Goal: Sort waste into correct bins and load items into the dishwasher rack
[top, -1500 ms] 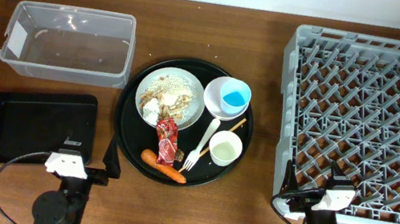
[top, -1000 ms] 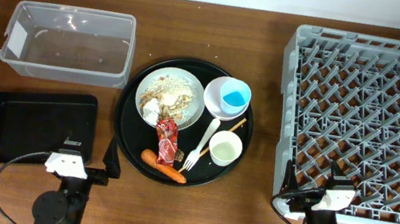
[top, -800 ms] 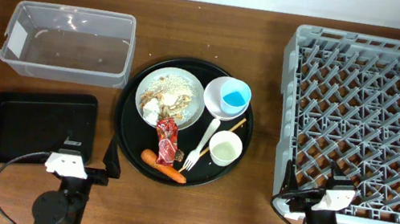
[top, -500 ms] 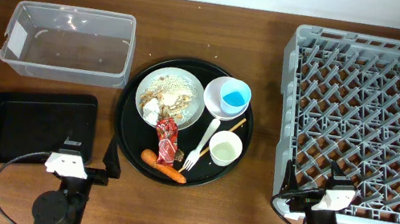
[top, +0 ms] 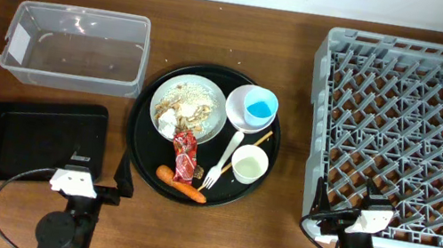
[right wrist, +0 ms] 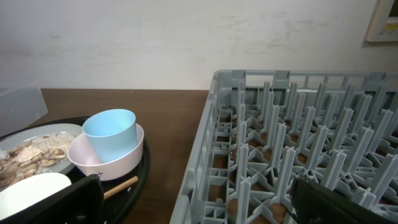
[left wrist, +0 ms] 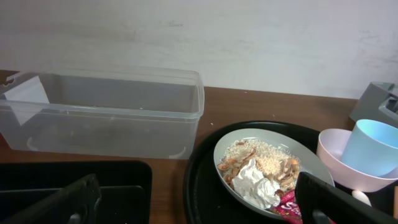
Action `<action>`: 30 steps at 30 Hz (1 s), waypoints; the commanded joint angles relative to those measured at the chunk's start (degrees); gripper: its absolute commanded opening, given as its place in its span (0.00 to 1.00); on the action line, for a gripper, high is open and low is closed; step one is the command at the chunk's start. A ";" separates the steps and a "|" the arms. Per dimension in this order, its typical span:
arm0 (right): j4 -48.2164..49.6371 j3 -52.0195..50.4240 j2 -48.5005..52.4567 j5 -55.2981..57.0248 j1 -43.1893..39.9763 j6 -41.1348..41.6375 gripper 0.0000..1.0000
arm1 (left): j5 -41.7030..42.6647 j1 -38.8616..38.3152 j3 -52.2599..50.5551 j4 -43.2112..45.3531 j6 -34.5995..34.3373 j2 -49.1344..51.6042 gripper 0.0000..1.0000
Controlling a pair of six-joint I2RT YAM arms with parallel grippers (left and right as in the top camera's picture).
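Observation:
A round black tray (top: pixel 139 142) holds a white plate (top: pixel 214 105) with pale food scraps (top: pixel 193 97) and a crumpled napkin (top: pixel 168 120). Beside it lie a red wrapper (top: pixel 185 154), a carrot (top: pixel 181 186), a white fork (top: pixel 224 159), chopsticks (top: pixel 261 138), a white cup (top: pixel 250 163) and a bowl (top: pixel 242 96) holding a light blue cup (top: pixel 259 107). The clear tub (top: pixel 76 47) and flat black tray (top: pixel 39 139) lie left, the grey rack (top: pixel 409 137) right. My left gripper (top: pixel 97 177) and right gripper (top: pixel 349 213) are open and empty at the front edge.
The left wrist view shows the tub (left wrist: pixel 99 112), the plate (left wrist: pixel 227 149) and the napkin (left wrist: pixel 255 185) ahead of the left gripper (left wrist: pixel 199 208). The right wrist view shows the rack's near corner (right wrist: pixel 205 168) ahead of the right gripper (right wrist: pixel 196 205), with the bowl (right wrist: pixel 106 163) to its left.

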 commanded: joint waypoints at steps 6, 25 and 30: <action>-10.01 6.67 0.48 -1.07 0.44 2.69 0.99 | 5.73 0.35 1.40 -2.38 0.70 4.33 0.99; -50.80 49.92 40.70 -1.36 0.26 2.62 0.99 | 15.61 -0.85 52.48 -28.63 -2.56 71.71 0.99; -51.63 49.92 44.63 -1.33 0.26 2.62 0.99 | 15.54 -9.25 52.48 -20.15 -2.49 87.60 0.81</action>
